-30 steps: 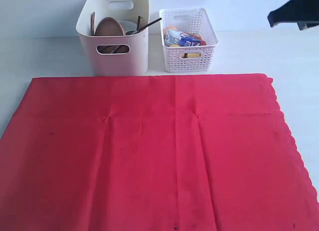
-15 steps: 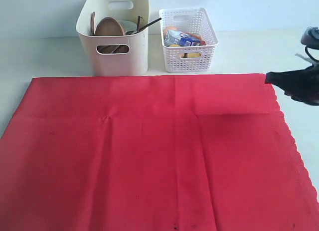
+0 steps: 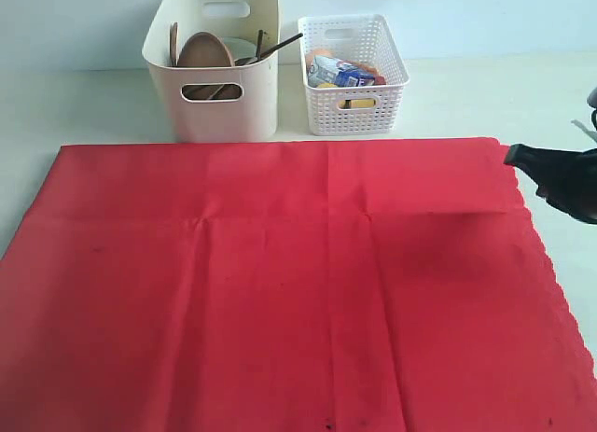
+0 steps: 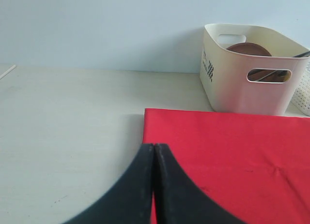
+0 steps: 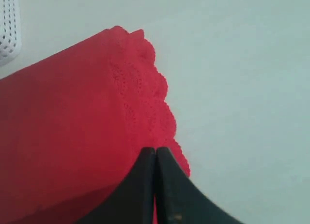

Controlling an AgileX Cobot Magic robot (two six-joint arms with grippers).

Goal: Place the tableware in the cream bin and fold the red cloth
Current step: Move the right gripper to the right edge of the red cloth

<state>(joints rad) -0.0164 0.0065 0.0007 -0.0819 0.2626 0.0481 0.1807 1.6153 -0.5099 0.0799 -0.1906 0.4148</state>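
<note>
The red cloth (image 3: 280,283) lies flat across the table, its scalloped edge on the right. The cream bin (image 3: 213,63) stands behind it and holds the brown plate (image 3: 205,51), with dark utensil handles (image 3: 278,46) sticking out. My right gripper (image 3: 510,155) hovers at the cloth's far right corner, shut with nothing in it; in the right wrist view its tips (image 5: 155,150) sit over the scalloped edge (image 5: 145,88). My left gripper (image 4: 153,146) is shut and empty above the cloth's left edge (image 4: 145,132), with the cream bin (image 4: 252,69) beyond. The left arm does not show in the exterior view.
A white lattice basket (image 3: 353,75) with a blue-white carton (image 3: 340,73) and food items stands right of the cream bin. Bare pale table (image 3: 93,101) runs behind the cloth and along its right side.
The right arm has come down from the upper right corner of the exterior view to the cloth's far right corner. The cloth and bins have not moved.
</note>
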